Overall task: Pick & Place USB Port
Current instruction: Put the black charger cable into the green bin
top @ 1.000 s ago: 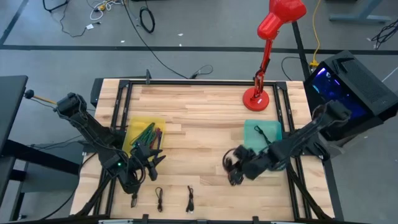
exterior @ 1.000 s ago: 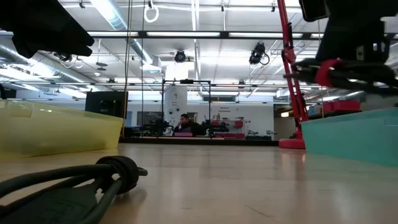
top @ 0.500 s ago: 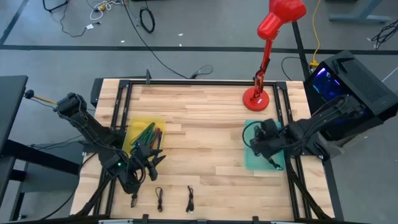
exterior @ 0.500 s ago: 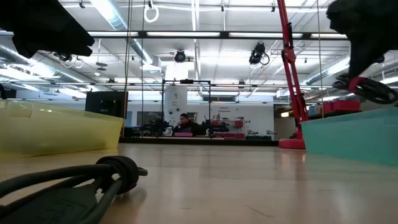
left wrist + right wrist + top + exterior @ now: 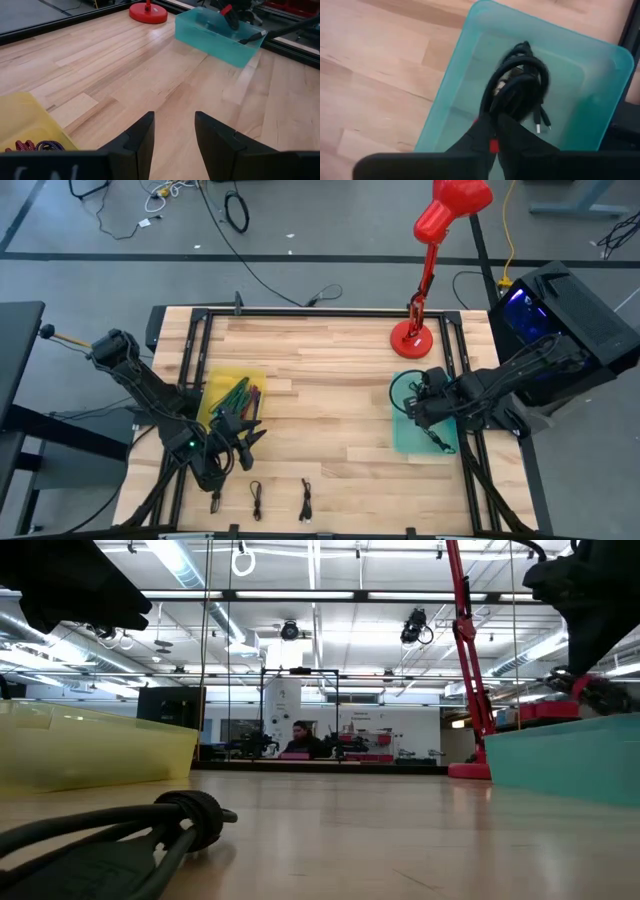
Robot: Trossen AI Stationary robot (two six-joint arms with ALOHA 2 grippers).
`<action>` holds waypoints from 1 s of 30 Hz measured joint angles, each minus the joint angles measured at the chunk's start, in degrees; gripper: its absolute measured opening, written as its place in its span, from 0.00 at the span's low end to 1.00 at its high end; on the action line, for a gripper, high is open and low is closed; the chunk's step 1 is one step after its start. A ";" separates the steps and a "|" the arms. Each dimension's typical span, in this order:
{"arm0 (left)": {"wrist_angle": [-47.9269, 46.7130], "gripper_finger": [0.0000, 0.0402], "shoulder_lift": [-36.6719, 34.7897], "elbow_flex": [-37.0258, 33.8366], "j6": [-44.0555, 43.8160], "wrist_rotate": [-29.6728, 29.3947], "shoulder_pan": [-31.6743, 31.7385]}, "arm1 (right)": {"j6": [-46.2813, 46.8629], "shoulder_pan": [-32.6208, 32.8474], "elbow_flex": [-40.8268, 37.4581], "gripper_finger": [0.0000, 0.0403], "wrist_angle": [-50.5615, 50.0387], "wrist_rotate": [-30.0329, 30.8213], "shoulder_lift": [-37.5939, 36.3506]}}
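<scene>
Right now the coiled black USB cable (image 5: 520,85) hangs just ahead of the right gripper (image 5: 492,131), whose nearly closed jaws pinch it over the teal bin (image 5: 447,105), while the left gripper (image 5: 173,131) waits, jaws apart, beside the yellow bin (image 5: 222,383).

The right arm reaches in from the table's right edge, its right gripper (image 5: 415,402) pointed down, fingers (image 5: 487,131) drawn almost together with a narrow gap showing between them. The left arm stretches from the far left corner toward the near edge, bent at the elbow, its left gripper (image 5: 243,432) well above the tabletop, the two dark fingers (image 5: 141,142) standing apart with nothing between them.
</scene>
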 joint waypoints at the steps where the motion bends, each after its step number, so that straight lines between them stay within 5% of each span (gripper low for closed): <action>1: 0.00 0.37 0.00 0.00 -0.01 0.00 0.00 | -0.17 -0.09 0.00 0.10 -0.45 0.00 0.20; 9: 0.00 0.37 0.00 0.00 -0.01 0.32 0.00 | -3.43 -0.52 0.00 0.33 2.67 -0.43 1.54; 17: 2.78 0.37 0.00 0.00 -2.53 6.10 0.00 | -27.27 1.88 0.05 0.40 39.79 -0.13 5.37; 21: 2.35 0.37 0.00 0.00 -7.90 13.44 -0.13 | -34.98 2.38 0.09 0.37 47.78 -0.05 7.94; 30: -2.53 0.36 0.02 -0.02 -23.59 33.61 -4.30 | -39.68 2.34 0.09 0.28 46.61 4.40 12.70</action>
